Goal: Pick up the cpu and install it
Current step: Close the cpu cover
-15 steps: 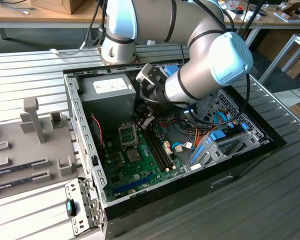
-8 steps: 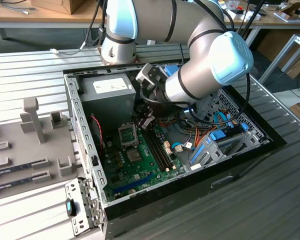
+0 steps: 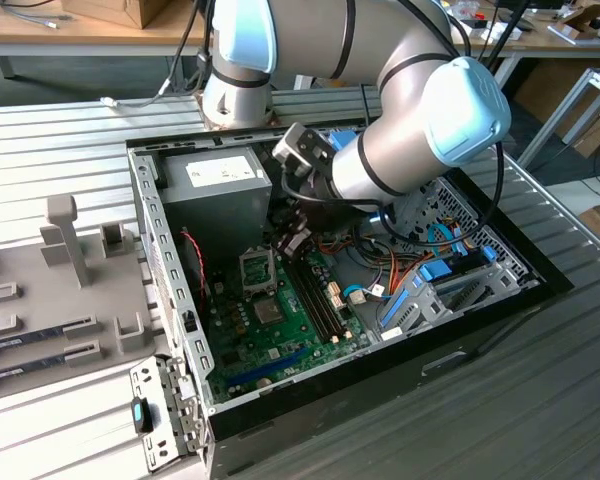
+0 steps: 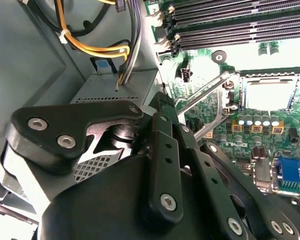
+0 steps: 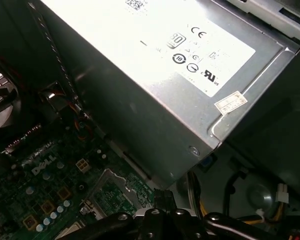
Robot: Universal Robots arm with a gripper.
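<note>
From my remote station I see the arm reaching down into the open computer case, its gripper hanging just above the green motherboard beside the grey power supply. In the second wrist view the gripper's black fingers lie pressed together with no gap at their tips and nothing between them. The cpu sits flat in its socket on the motherboard, silvery top facing up, a square with no long axis that I can tell, its edges running parallel to the socket frame around it and roughly in line with the memory slots near it. The socket's metal load plate stands swung up and open on the gripper's side of the cpu, between the fingertips and the chip, tilted rather than flat. In the exterior view the socket lies just in front of the gripper, on the side toward the camera, and I cannot make out the chip itself there. The first wrist view looks past the gripper's links at the power supply standing over the motherboard, with bundled cables running along its corner. Outside the case, a grey fixture tray sits on the table well apart from the socket.
</note>
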